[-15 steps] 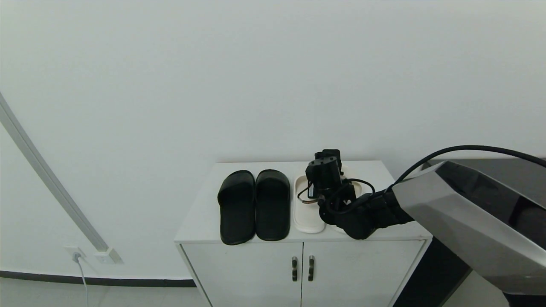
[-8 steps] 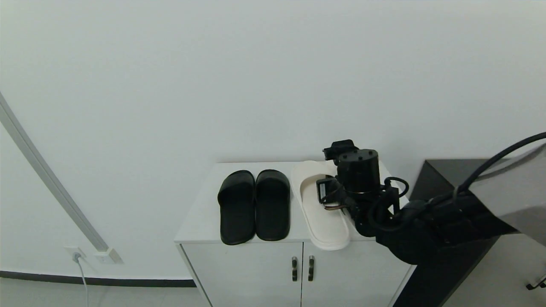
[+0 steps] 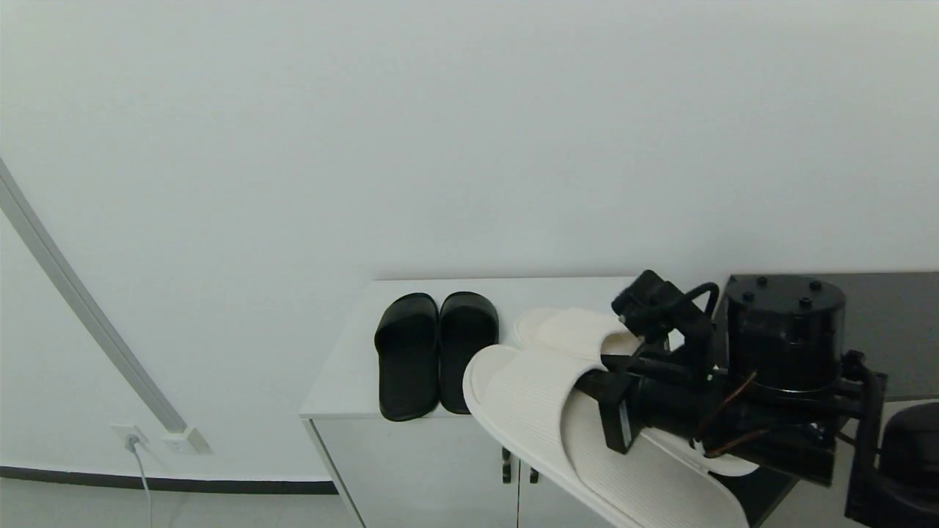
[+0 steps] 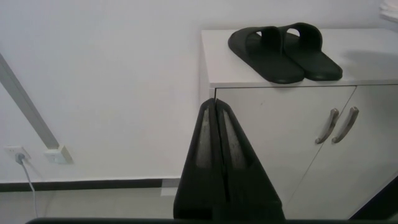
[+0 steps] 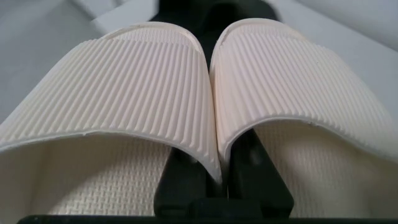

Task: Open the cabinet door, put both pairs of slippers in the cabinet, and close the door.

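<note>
My right gripper (image 3: 598,400) had lifted the white slippers (image 3: 535,411) off the cabinet (image 3: 345,381). It was clamped on the pair, one finger under each strap, pinching the two inner edges together, as the right wrist view showed. A second earlier that pair lay flat on the cabinet top beside the black slippers (image 3: 436,352) with my gripper down on it. Half a second earlier it was overhanging the front edge. At this moment it hung in the air in front of the cabinet's right side, toes tilted up and toward the left, partly covering the door handles (image 3: 506,463).

The black slippers had not moved from the top. Both cabinet doors (image 3: 411,469) were shut, so I judged nothing could go inside until one was opened. My left gripper (image 4: 217,155) was closed on nothing, low and off the cabinet's left corner, free for that job.
</note>
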